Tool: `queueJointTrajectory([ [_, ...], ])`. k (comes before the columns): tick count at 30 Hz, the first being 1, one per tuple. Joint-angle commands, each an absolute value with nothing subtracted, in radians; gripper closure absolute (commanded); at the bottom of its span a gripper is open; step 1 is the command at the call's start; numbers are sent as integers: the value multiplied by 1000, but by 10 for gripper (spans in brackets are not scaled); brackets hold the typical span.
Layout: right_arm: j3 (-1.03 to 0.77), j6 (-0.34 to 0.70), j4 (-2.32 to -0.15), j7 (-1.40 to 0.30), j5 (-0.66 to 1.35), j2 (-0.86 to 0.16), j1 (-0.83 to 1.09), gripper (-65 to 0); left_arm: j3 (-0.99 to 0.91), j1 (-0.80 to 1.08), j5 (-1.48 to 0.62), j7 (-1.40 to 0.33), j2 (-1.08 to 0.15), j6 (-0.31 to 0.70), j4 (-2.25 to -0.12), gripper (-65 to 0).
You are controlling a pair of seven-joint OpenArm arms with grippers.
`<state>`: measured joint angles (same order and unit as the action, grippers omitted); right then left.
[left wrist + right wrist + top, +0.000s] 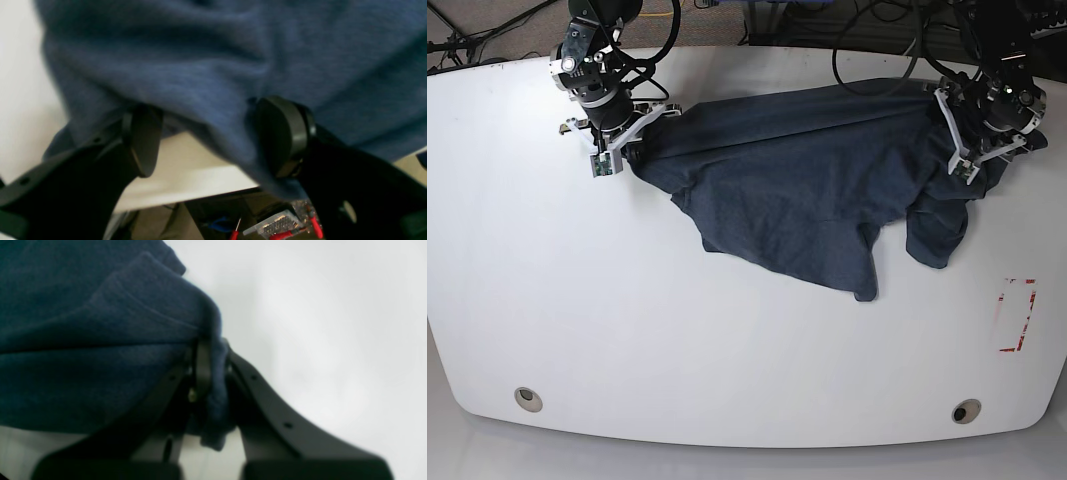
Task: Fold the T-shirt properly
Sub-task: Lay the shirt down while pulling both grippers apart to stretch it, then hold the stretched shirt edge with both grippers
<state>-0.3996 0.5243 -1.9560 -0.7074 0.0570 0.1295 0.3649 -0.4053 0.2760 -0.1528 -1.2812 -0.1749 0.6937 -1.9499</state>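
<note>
Spreading stage: the right tool [210,373] is pinching the T-shirt [807,190] near the worktop's [727,380] far edge, while the left tool [213,140] is gaping, jaws apart, holding nothing. Next, the left likely needs a fresh grip.

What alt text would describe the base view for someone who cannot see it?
A crumpled dark slate-blue cotton T-shirt lies stretched across the far half of a white rounded table, a black robot arm at each end. The right gripper pinches one end; the left gripper meets the other.
</note>
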Motion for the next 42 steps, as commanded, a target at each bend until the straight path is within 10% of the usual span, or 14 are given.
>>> queueJointTrajectory([
  [1, -401, 521, -1975, -677, 65, 127, 357, 0, -441, 246, -137, -1283, -193, 698, -1971, -435],
  [42, -400, 527, -1974, -674, 67, 130, 343, 0, -875, 133, -139, -1176, -392, 698, -1653, -433],
])
